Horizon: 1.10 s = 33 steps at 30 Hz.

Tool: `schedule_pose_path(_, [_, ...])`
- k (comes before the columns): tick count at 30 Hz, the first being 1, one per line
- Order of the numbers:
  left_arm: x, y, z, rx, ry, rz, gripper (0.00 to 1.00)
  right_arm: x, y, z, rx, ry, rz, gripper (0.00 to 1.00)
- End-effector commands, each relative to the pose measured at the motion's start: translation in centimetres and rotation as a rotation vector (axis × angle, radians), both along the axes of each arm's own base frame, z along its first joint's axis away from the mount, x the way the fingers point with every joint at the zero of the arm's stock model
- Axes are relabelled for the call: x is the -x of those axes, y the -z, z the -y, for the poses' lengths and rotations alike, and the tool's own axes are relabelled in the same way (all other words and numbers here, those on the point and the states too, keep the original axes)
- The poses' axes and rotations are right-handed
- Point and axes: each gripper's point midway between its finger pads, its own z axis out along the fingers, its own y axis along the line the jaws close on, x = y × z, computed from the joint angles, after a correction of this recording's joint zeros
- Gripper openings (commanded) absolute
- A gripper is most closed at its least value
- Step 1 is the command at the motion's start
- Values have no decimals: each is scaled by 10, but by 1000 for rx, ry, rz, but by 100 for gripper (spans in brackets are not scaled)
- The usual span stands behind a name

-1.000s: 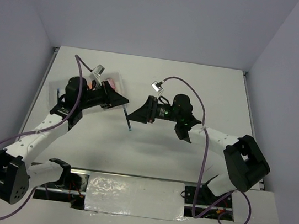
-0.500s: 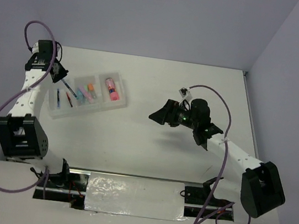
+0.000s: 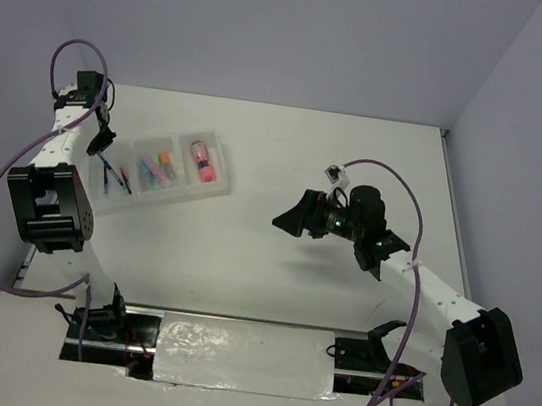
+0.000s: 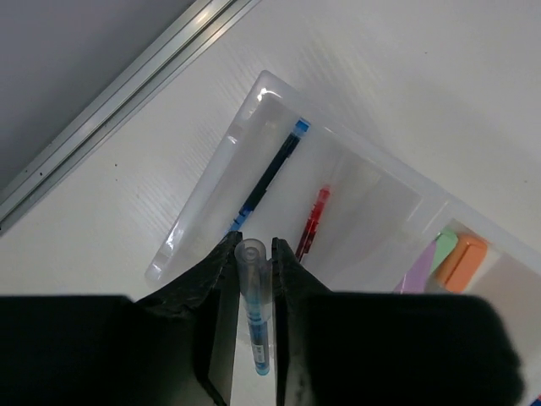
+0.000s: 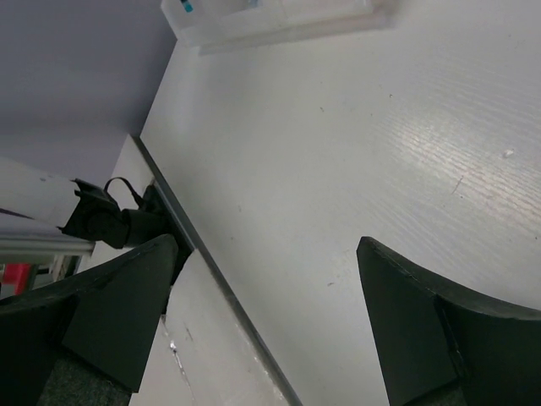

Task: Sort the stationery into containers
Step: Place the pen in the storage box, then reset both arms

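- Left gripper (image 4: 252, 254), swung from mid-table to above the tray (image 4: 190, 216), pinches a clear-capped blue pen (image 4: 258, 330) over the end compartment that already holds pens.
- Right gripper (image 5: 266, 245) now gapes wide and empty; only the drop seems to remain.

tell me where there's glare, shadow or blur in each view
Top view: even light, a faint shadow on the table beneath the right gripper. Left wrist view: a glint on a corner of the tray; the pen in the left gripper is sharp. Right wrist view: fingers dark and soft, sheen on the table.
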Motion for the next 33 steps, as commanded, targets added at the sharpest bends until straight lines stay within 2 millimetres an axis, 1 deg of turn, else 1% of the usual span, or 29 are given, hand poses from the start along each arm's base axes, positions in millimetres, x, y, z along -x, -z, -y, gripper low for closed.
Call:
schedule_pose_path(1, [-11, -6, -15, -50, -18, 0, 33, 8, -10, -2, -27, -39, 48, 95])
schedule_pose_path(3, [-14, -6, -20, -65, -28, 0, 41, 10, -9, -1, -25, -38, 46, 95])
schedule_pose_path(4, [-16, -5, -22, -69, -25, 1, 51, 11, -7, -1, -22, -40, 44, 95])
schedule_pose_path(5, [-16, -5, -25, -63, -28, 3, 55, 12, -8, -1, -25, -41, 47, 95])
schedule_pose_path(6, [-16, -3, -24, -54, -27, 0, 67, 13, -8, 0, -23, -42, 48, 95])
schedule_pose_path(7, [-17, -2, -24, -46, -22, 2, 74, 13, -9, 1, -23, -41, 51, 95])
schedule_pose_path(9, [-17, 1, -25, -40, -24, 2, 83, 14, -13, 1, -25, -41, 58, 95])
schedule_pose_path(10, [-19, -1, -21, -22, -7, 14, 87, 14, -15, 1, -25, -40, 62, 95])
schedule_pose_path(12, [-18, -6, -14, -2, 9, 26, 90, 17, -21, 2, -24, -43, 71, 95])
schedule_pose_path(13, [-17, -21, -9, -4, 44, 64, 91, 16, -23, 3, -19, -36, 78, 95])
schedule_pose_path(14, [-21, -29, 5, 13, 101, 91, 92, 15, -26, 5, -10, -26, 87, 95])
schedule_pose_path(15, [-15, -49, 13, -9, 140, 119, 98, 18, -32, 10, 13, -20, 104, 95])
schedule_pose_path(16, [-16, -60, 27, 2, 211, 143, 99, 13, -36, 16, 38, 26, 129, 96])
schedule_pose_path(17, [-17, -69, 51, -8, 290, 151, 99, 15, -37, 23, 87, 45, 129, 96])
schedule_pose_path(18, [-8, -89, 64, -41, 348, 166, 99, 11, -49, 35, 117, 123, 172, 98])
schedule_pose_path(19, [-4, -98, 91, -62, 430, 164, 99, 11, -57, 43, 144, 159, 197, 100])
schedule_pose_path(20, [10, -96, 103, -73, 462, 121, 99, 17, -65, 51, 193, 174, 212, 100])
schedule_pose_path(21, [26, -113, 112, -101, 492, 149, 99, 23, -82, 61, 199, 214, 259, 100])
schedule_pose_path(22, [37, -118, 136, -111, 554, 155, 99, 18, -91, 78, 242, 305, 285, 100])
schedule_pose_path(23, [53, -110, 139, -129, 550, 126, 99, 25, -105, 90, 274, 339, 298, 100])
schedule_pose_path(24, [75, -127, 144, -125, 555, 196, 99, 35, -120, 99, 276, 365, 331, 100])
schedule_pose_path(25, [86, -132, 153, -114, 583, 234, 99, 34, -130, 116, 312, 439, 347, 100])
schedule_pose_path(26, [108, -138, 159, -85, 613, 300, 99, 44, -144, 129, 338, 461, 353, 100])
schedule_pose_path(28, [129, -145, 162, -71, 639, 365, 99, 56, -163, 148, 353, 512, 379, 100])
schedule_pose_path(29, [140, -142, 161, -71, 648, 374, 99, 65, -177, 162, 371, 537, 397, 100])
schedule_pose_path(30, [161, -153, 156, -88, 651, 428, 99, 71, -185, 170, 374, 548, 410, 100])
schedule_pose_path(31, [170, -156, 154, -95, 653, 448, 99, 79, -193, 177, 366, 559, 426, 100])
schedule_pose_path(32, [184, -161, 151, -106, 654, 487, 99, 91, -205, 184, 359, 548, 445, 100])
schedule_pose_path(33, [193, -158, 150, -102, 655, 481, 99, 100, -212, 186, 341, 531, 460, 100])
